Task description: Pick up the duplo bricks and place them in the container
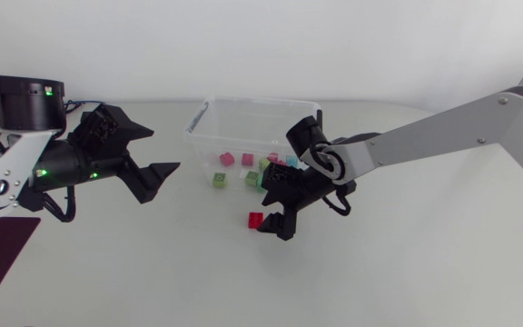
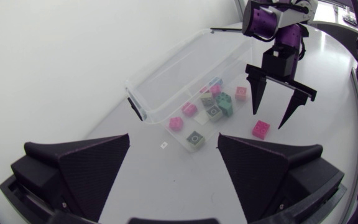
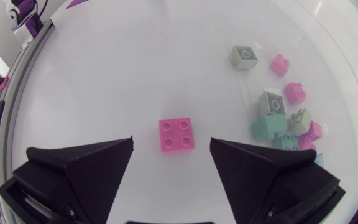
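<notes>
**Current step: pick approach on a loose brick.**

The right tool (image 2: pixel 268 118) is positioned over the pink 2x2 duplo brick (image 3: pixel 178 134). Both wedge fingers point down and are spread wide. They hold nothing. In the right wrist view the brick lies studs up on the desk (image 1: pixel 407 254), in the gap between the two fingers and clear of both. The brick sits just outside the near wall of the clear plastic container (image 2: pixel 166 68).

The container already holds several sorted bricks (image 3: pixel 272 102) in pink, mint green and grey-green. They are grouped against the wall nearest the right tool. No other loose brick shows on the desk, so this appears to be the last one to collect.

The left tool (image 1: pixel 157 153) is moving well apart from the container, on its other side. Its fingers are also spread and hold nothing.

**Next move, requirements:**

1. Lower the right tool until the fingertips bracket the brick's side faces. The fingertips are already close to the desk.
2. Keep the brick centred in the gap. Its edges lie nearly square to the fingers, so it probably needs little rotation.
3. Close on two opposite faces, not on corners, since the brick is likely to twist out.
4. Lift clear of the container rim before crossing it. The wall is close, so a low pass risks striking it.
5. Release above the container floor.
</notes>
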